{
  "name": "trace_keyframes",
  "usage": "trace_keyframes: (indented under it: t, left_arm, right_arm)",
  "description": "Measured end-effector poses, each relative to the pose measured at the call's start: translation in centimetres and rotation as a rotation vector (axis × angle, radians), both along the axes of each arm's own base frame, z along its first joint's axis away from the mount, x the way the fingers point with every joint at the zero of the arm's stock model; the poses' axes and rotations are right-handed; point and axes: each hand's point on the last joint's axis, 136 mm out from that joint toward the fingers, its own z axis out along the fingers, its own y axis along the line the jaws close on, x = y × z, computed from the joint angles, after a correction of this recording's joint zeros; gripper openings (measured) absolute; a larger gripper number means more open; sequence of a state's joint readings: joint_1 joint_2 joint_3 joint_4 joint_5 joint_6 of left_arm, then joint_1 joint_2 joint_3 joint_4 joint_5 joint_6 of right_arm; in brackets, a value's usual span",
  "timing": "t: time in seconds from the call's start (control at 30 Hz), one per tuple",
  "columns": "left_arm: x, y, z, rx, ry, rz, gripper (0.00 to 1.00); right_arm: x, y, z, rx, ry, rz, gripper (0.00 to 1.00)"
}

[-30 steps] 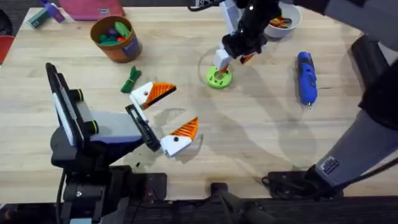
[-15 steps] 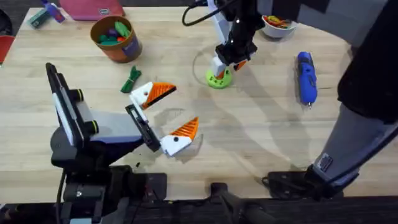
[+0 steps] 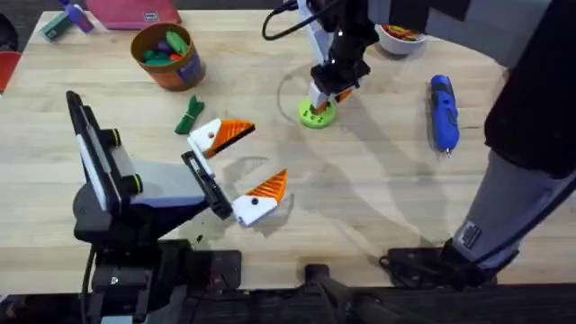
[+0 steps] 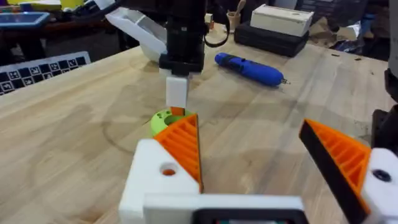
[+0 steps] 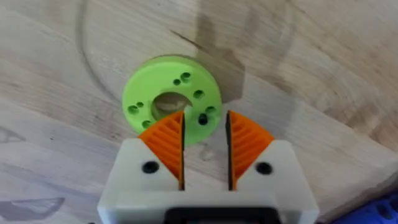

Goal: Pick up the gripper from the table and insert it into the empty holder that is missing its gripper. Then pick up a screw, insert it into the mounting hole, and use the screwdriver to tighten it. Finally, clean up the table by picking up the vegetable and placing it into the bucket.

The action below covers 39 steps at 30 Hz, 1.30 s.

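We saw the right gripper (image 3: 328, 94) reaching in from the far side of the table (image 3: 378, 207), poised directly above the green round holder (image 3: 316, 112), which lay flat on the wood a little right of centre and towards the far edge. In the right wrist view its orange ribbed pads (image 5: 166, 142) stood narrowly apart with a small black screw, standing in the holder's hole, between them, their tips over the near rim of the green round holder (image 5: 171, 100); we could count a large central hole and several small holes in its top face. Whether the tips touched the disc we could not tell.

The left gripper (image 3: 243, 171) rested low at the near left, its white fingers spread wide and empty. Through the left wrist view we looked between those open fingers (image 4: 180, 146) across the table to the green round holder (image 4: 163, 120) with the right gripper (image 4: 177, 93) hanging just above it.

The blue screwdriver (image 3: 443, 112) lay on the right side of the table, well apart from the holder, its tip pointing to the near side. The green vegetable (image 3: 190, 114) lay on the wood at the far left, just beside the brown bucket (image 3: 167, 56), which held several coloured items. A white bowl (image 3: 407, 36) with small coloured pieces sat at the far edge, right of the right arm
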State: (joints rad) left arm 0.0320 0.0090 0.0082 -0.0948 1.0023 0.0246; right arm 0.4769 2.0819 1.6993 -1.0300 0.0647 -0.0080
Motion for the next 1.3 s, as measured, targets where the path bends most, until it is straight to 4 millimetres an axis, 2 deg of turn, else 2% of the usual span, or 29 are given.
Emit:
trace_keyframes:
  t: [0.4, 0.6, 0.7, 1.1, 1.2, 1.3]
  left_arm:
    - [0.0, 0.0, 0.0, 0.000, 0.000, 0.000, 0.985]
    - [0.0, 0.0, 0.0, 0.000, 0.000, 0.000, 0.985]
    - [0.0, 0.0, 0.0, 0.000, 0.000, 0.000, 0.985]
    - [0.0, 0.0, 0.0, 0.000, 0.000, 0.000, 0.985]
    - [0.0, 0.0, 0.0, 0.000, 0.000, 0.000, 0.985]
    - [0.0, 0.0, 0.0, 0.000, 0.000, 0.000, 0.985]
  right_arm:
    - [-0.1, 0.4, -0.4, -0.004, 0.002, 0.011, 0.226]
    - [0.0, 0.4, -0.4, -0.007, -0.001, 0.011, 0.114]
    - [0.0, 0.4, -0.4, -0.009, -0.003, 0.009, 0.012]
    - [-0.1, 0.3, -0.2, -0.011, -0.001, 0.010, 0.006]
    - [-0.6, 0.0, 1.1, -0.014, 0.006, 0.010, 0.006]
    - [-0.9, -0.2, 4.4, -0.005, -0.012, 0.010, 0.006]
